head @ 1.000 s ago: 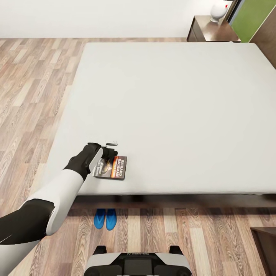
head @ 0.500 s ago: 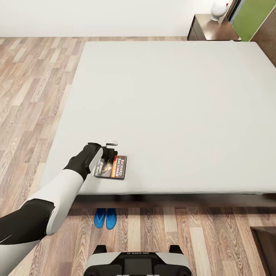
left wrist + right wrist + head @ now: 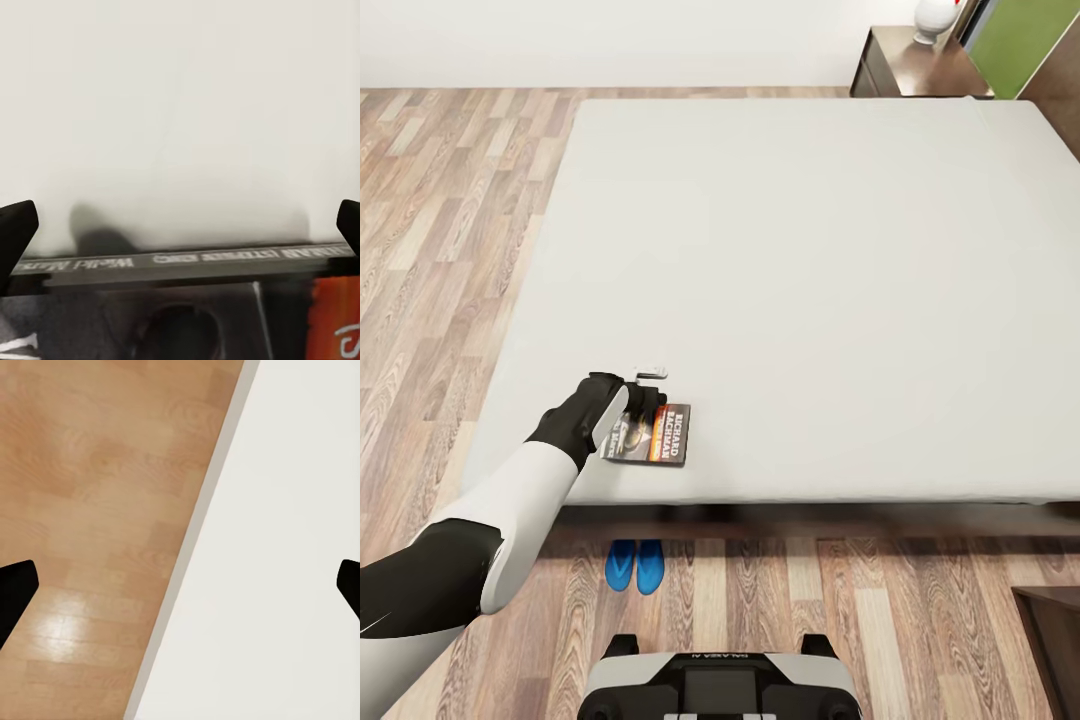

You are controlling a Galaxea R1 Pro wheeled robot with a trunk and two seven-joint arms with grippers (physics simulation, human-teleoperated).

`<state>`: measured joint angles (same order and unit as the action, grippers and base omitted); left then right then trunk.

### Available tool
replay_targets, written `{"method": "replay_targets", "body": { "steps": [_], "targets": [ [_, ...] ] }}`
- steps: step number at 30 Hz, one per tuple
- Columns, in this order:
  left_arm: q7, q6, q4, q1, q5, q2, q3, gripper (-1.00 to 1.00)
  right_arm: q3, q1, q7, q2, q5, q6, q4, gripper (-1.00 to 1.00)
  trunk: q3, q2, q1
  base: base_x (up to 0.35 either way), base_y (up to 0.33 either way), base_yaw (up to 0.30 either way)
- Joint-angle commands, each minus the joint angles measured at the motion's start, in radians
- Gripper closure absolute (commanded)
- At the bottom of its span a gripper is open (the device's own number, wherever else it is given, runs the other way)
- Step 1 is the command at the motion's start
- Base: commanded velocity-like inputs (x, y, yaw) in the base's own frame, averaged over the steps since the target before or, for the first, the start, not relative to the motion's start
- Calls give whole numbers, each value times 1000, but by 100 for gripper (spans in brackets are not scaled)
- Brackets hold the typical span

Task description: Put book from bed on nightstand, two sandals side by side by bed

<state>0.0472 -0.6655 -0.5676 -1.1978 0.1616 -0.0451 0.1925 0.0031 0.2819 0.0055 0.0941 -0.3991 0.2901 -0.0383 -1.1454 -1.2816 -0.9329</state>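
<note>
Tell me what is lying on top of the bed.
The book lies flat on the bed near its front edge, with the left gripper over its left part, which hides that portion of the cover.

brown wood-plank floor (image 3: 450, 200); white wall (image 3: 610, 40) beyond; green panel (image 3: 1025, 45) at the far corner

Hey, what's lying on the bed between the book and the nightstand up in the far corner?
Nothing: in the head view, only bare white mattress of the bed stretches from the book to the nightstand.
</note>
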Motion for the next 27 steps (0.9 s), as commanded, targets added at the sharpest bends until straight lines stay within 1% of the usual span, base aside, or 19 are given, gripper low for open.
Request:
{"method": "replay_targets", "body": {
  "steps": [1, 27],
  "targets": [
    [5, -4, -1, 0, 9, 1, 4, -100, 0, 0, 1, 0, -6, 4, 1, -100, -1, 0, 0, 0, 0, 0],
    [5, 10, -3, 1, 10, 2, 1, -100, 0, 0, 1, 0, -7, 3, 1, -100, -3, 0, 0, 0, 0, 0]
  ]
}}
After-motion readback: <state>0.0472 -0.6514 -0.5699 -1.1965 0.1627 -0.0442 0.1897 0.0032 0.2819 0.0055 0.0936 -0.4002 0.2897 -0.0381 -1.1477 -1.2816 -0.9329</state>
